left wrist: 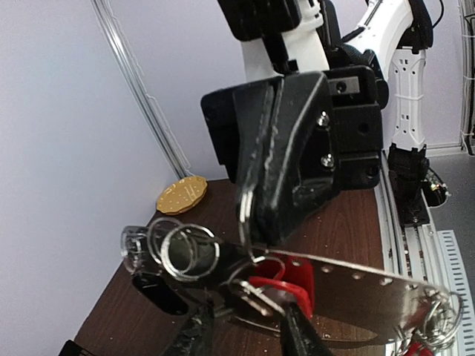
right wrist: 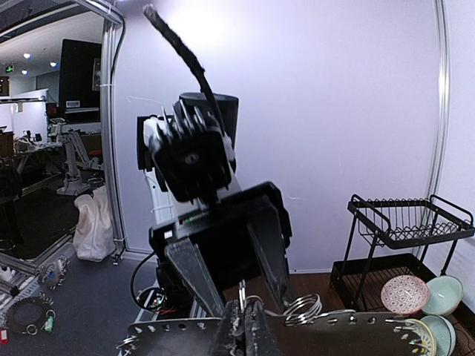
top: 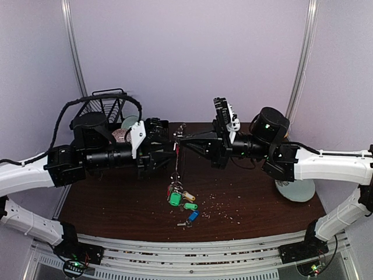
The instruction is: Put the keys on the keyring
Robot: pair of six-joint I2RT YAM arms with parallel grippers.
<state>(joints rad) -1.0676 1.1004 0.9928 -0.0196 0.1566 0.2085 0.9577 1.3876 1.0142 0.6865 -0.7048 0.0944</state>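
Several keys (top: pixel 182 201) with green, beige and blue tags lie on the dark brown table (top: pixel 105 204), near the middle of its near edge, and they seem to hang at the low end of a metal strip, seen edge-on, that goes up to where the two arms meet. Both grippers are lifted above the table centre and face each other closely. The right gripper (left wrist: pixel 260 222) has its fingers clenched together, pinching a small wire ring, which the left wrist view shows just below its tips. Beside it is this long perforated metal strip (left wrist: pixel 371 285) that carries several split rings (left wrist: pixel 189 248) and one key with a red tag (left wrist: pixel 286 278); I judge this to be part of the keyring. The left gripper (right wrist: pixel 226 285) has its fingers partly spread, standing on both sides of the ring area, and I cannot tell whether they really hold anything. My judgement is that the task is in the middle: at least the red key is already mounted, one ring is being worked on now, and whether the keys near the table edge are already attached I cannot say.
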